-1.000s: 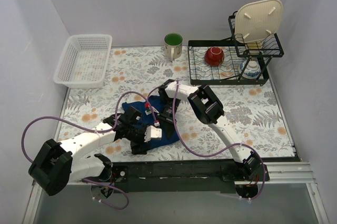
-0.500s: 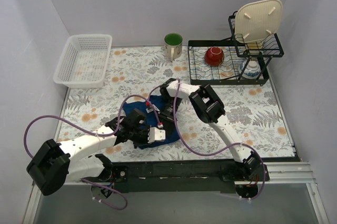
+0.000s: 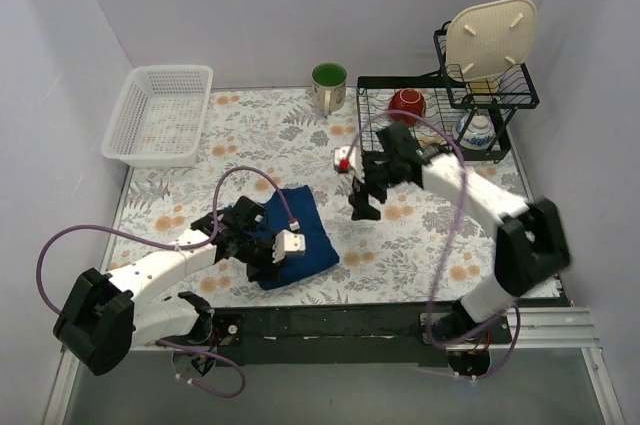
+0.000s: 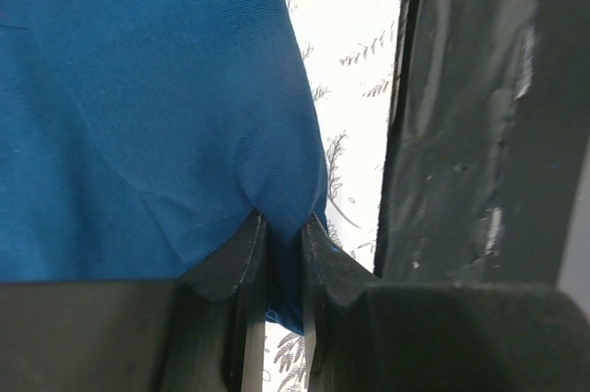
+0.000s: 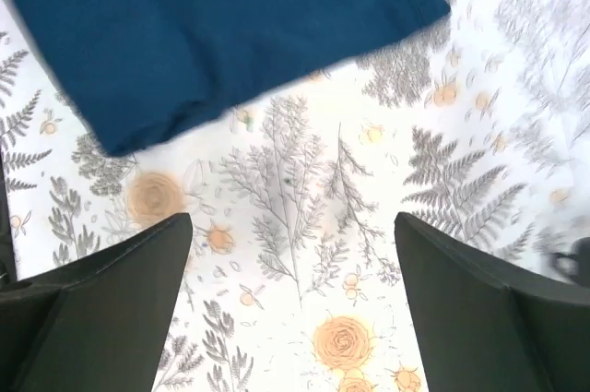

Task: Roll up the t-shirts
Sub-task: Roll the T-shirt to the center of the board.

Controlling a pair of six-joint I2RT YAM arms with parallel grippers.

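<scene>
Pinching a fold of the t-shirt (image 3: 305,233), the left pincer (image 4: 284,226) is clamped on the cloth, which lies folded and mostly flat on the table (image 3: 450,215) near its front edge. The right pincer (image 3: 362,207) hangs wide open above the table, right of the t-shirt.

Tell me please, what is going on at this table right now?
The left arm has its jaws shut on a fold at the edge of the dark blue t-shirt, which lies folded and mostly flat on the floral table. The right arm hovers beside the shirt over bare tablecloth, its jaws wide open and holding nothing.
</scene>
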